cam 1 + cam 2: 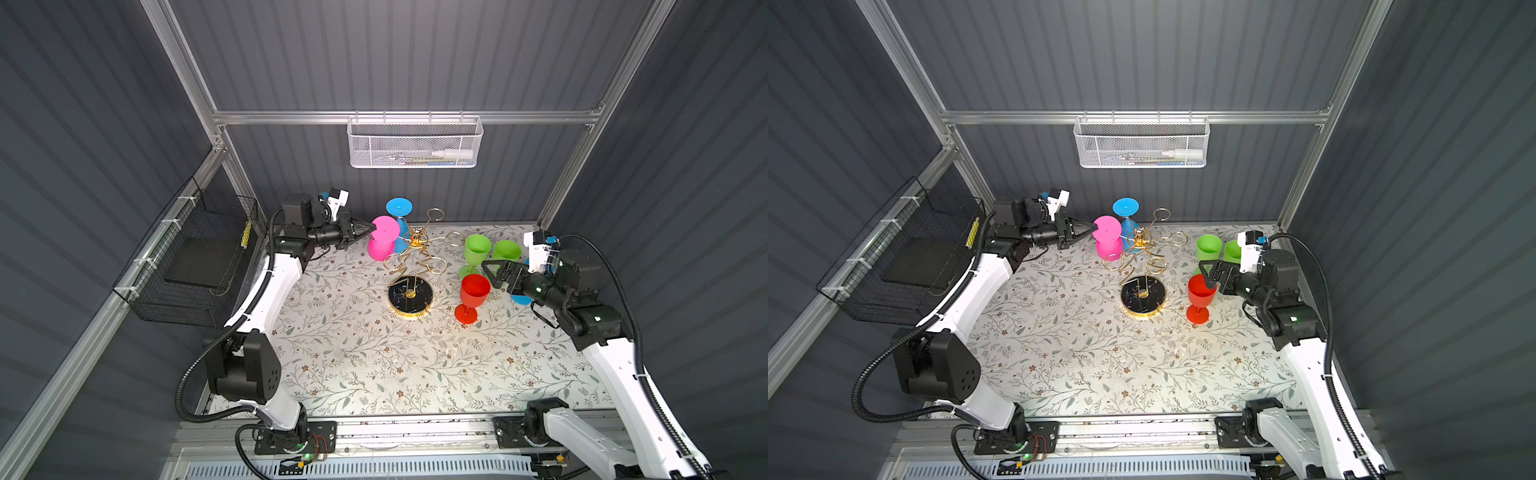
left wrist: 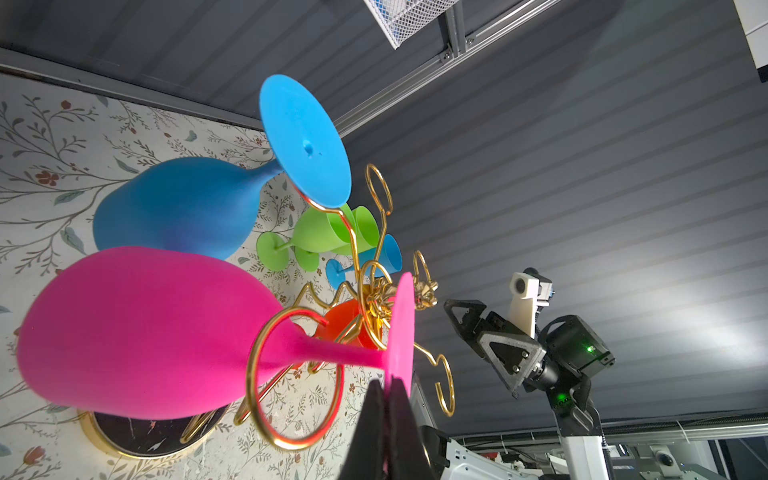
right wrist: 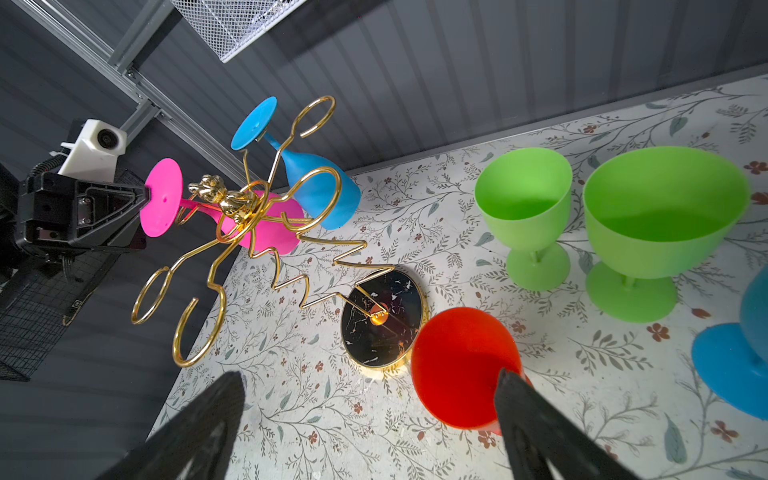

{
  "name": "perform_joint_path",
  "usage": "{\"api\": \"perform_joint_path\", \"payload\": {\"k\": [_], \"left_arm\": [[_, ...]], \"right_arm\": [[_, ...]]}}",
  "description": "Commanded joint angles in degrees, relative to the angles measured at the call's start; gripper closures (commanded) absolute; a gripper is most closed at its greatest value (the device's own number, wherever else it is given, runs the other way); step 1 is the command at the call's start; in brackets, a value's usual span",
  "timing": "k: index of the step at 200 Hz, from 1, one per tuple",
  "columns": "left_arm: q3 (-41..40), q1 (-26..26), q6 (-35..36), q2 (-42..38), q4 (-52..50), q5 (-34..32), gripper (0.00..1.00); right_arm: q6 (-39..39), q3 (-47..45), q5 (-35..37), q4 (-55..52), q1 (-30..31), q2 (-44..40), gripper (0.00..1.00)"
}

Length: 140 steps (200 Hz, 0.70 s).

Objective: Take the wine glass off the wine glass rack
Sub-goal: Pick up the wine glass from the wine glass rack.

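Note:
The gold wine glass rack (image 1: 415, 245) rises from its round black base (image 1: 410, 296) mid-table. A pink wine glass (image 1: 380, 248) hangs bowl-down, its stem inside one ring arm (image 2: 291, 374), which circles it close to the bowl, away from the foot. My left gripper (image 1: 371, 227) (image 2: 388, 380) is shut on the rim of the pink foot (image 2: 401, 328). A blue wine glass (image 1: 399, 208) (image 2: 178, 208) hangs on a rear arm. My right gripper (image 1: 488, 274) (image 3: 370, 376) is open by an upright red glass (image 1: 473, 291) (image 3: 461, 365), both fingers well above its rim.
Two green glasses (image 1: 477, 249) (image 1: 507, 251) stand behind the red one. Another blue glass (image 3: 739, 357) sits partly hidden under the right wrist. A white mesh basket (image 1: 414, 143) hangs on the back wall. A black wire basket (image 1: 195, 257) is fixed to the left wall.

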Motion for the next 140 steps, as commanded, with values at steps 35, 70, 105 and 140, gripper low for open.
{"api": "perform_joint_path", "payload": {"k": [35,70,105,140], "left_arm": [[3.54,-1.11,0.12,1.39,1.30,0.36,1.00],[4.70,-1.30,0.11,2.91,1.59,-0.17,1.00],[5.49,-1.32,-0.38,3.84,2.20,-0.58,1.00],[5.94,-1.29,0.28,3.71,1.60,-2.79,1.00]], "right_arm": [[0.04,-0.63,-0.29,0.98,-0.30,-0.87,0.04],[-0.20,-0.66,-0.17,0.81,-0.30,-1.05,0.04],[-0.22,-0.69,-0.09,0.72,-0.30,-1.28,0.04],[-0.27,-0.63,-0.06,0.64,-0.30,-1.40,0.04]]}}
